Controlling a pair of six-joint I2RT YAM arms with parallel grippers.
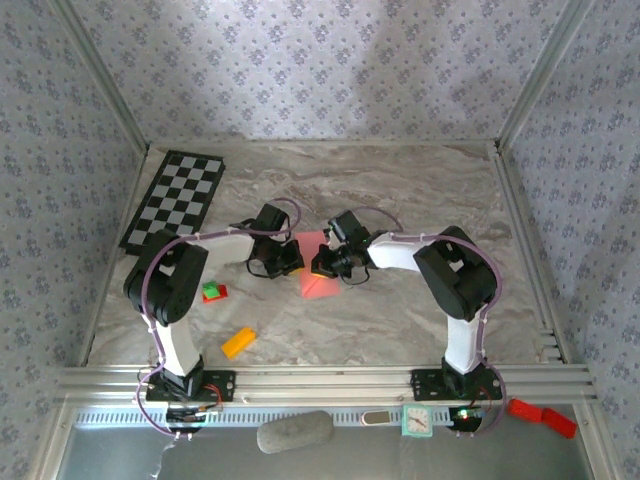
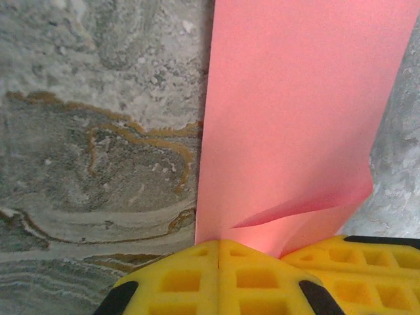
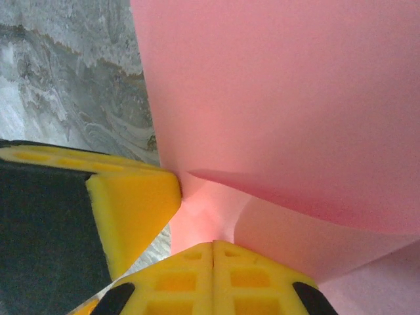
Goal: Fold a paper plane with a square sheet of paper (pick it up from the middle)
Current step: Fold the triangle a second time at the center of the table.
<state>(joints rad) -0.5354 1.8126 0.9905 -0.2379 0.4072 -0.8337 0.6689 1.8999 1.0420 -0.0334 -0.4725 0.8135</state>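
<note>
**Paper flanked by two clenched grippers**

The thin salmon-pink square sheet of paper lies on the marbled table, right of the black-and-white chequered board and nearer the robot. From above, its long axis appears to run far to near. The left gripper stands between board and sheet, jaws pressed together, tips at the sheet's edge where a flap lifts. The right gripper, on the side away from the board, is likewise clenched against that curled edge. Whether either nips paper I cannot tell. Both arms are equally near. The next fold probably turns on the raised flap, directly ahead of both.
</note>
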